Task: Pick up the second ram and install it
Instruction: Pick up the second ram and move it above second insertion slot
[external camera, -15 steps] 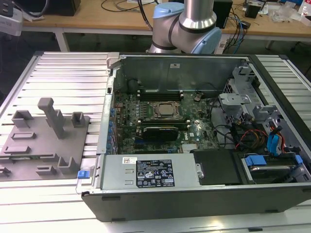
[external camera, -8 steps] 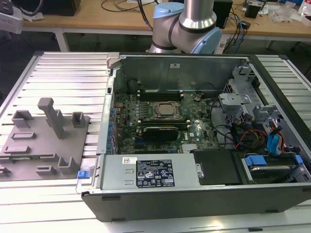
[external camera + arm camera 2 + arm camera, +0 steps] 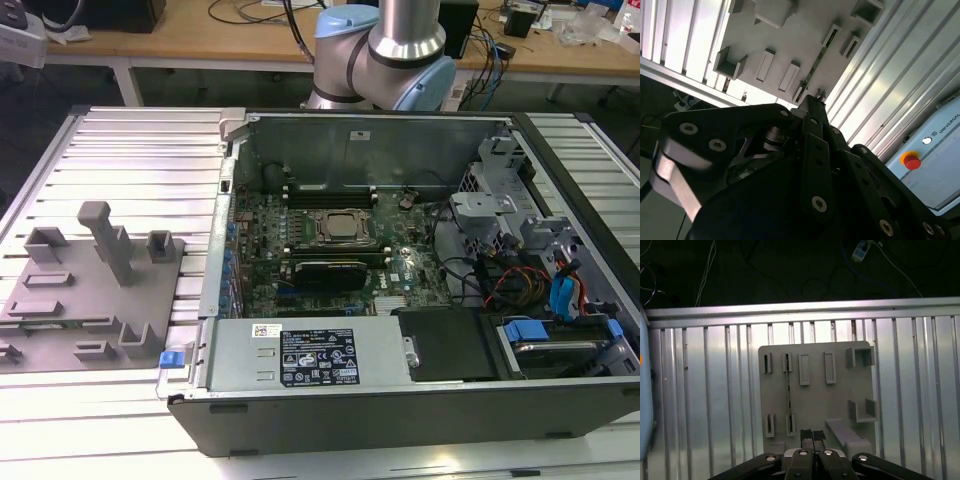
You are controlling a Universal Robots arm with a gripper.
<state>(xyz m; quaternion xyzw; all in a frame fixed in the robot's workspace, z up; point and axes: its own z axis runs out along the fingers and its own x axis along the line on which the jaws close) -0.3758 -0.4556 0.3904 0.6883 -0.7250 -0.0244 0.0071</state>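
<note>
The second ram (image 3: 788, 392) is a thin dark stick standing on edge between two small holders on the grey fixture plate (image 3: 840, 390). In the second wrist view the ram (image 3: 815, 65) shows as a narrow dark strip on the same plate. My gripper (image 3: 812, 436) hangs high above the plate, near its edge and a little to one side of the ram. Its black fingertips (image 3: 806, 434) sit pressed together with nothing between them. In the exterior view the fixture plate (image 3: 60, 300) lies at the exterior view's left of the open computer case (image 3: 400, 400).
The case holds the motherboard with the silver CPU socket (image 3: 345, 228), black memory slots (image 3: 330, 187) beside it, a power supply (image 3: 300, 360) and cable bundles (image 3: 520, 280). Ribbed aluminium table (image 3: 920, 390) surrounds the plate. The arm's base (image 3: 385, 50) stands behind the case.
</note>
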